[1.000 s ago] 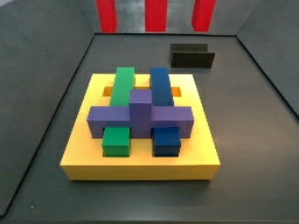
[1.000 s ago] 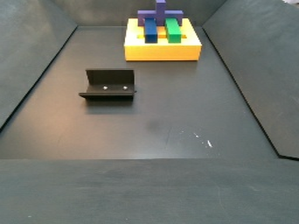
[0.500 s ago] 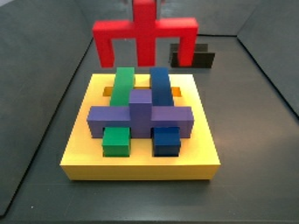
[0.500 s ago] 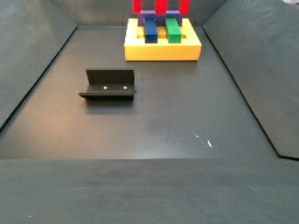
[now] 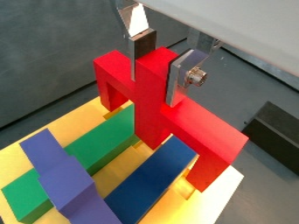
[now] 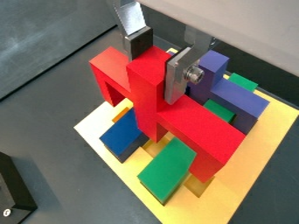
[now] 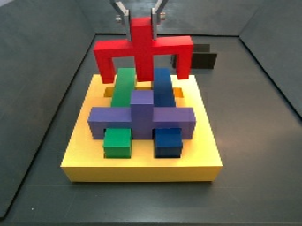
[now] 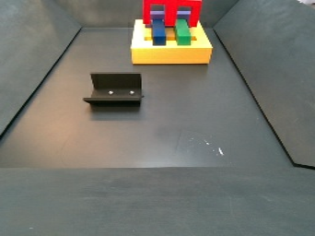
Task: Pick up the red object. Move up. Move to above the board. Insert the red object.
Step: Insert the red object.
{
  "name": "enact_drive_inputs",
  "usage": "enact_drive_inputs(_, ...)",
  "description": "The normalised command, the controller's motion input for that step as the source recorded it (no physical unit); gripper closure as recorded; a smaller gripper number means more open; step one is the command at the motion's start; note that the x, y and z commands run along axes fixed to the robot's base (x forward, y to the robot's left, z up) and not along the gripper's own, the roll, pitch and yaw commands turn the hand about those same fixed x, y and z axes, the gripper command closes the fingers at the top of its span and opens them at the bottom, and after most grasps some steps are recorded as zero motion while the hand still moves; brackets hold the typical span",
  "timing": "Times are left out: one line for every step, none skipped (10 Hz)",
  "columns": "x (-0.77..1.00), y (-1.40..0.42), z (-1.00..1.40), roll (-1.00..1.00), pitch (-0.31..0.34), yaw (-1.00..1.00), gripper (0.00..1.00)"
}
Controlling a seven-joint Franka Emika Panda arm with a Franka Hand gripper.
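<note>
My gripper (image 7: 139,11) is shut on the upright post of the red object (image 7: 144,48). In both wrist views the silver fingers clamp that post from two sides, gripper (image 5: 160,66) and gripper (image 6: 156,61). The red object hangs level over the far end of the yellow board (image 7: 141,168), one leg on each side of the green bar (image 7: 124,84) and the blue bar (image 7: 161,84). Whether the legs touch the board I cannot tell. In a side view the red object (image 8: 171,13) shows small above the board (image 8: 172,55).
A purple cross-shaped block (image 7: 141,115) lies over the green and blue bars on the board. The dark fixture (image 8: 114,88) stands on the grey floor away from the board, and shows as fixture (image 7: 206,60) behind a red leg. Grey walls ring the floor.
The red object, held in the gripper, has come down from the top of the side views and toward the board's far end. The board and fixture have not moved.
</note>
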Motion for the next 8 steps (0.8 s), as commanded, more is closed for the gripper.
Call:
enact_drive_inputs(0.12, 0.00, -0.19, 0.06, 0.000, 0.00, 1.00)
enact_drive_inputs(0.04, 0.00, -0.25, 0.04, -0.004, 0.00, 1.00)
enact_drive_inputs(0.00, 0.00, -0.25, 0.04, 0.000, 0.00, 1.00)
enact_drive_inputs(0.00, 0.00, -0.25, 0.01, -0.006, 0.00, 1.00)
enact_drive_inputs(0.00, 0.00, -0.21, 0.00, -0.007, 0.00, 1.00)
enact_drive_inputs(0.01, 0.02, -0.20, 0.00, 0.000, 0.00, 1.00)
enact_drive_inputs(0.14, 0.05, -0.13, 0.00, 0.000, 0.00, 1.00)
enact_drive_inputs(0.18, 0.01, -0.04, 0.00, 0.000, 0.00, 1.00)
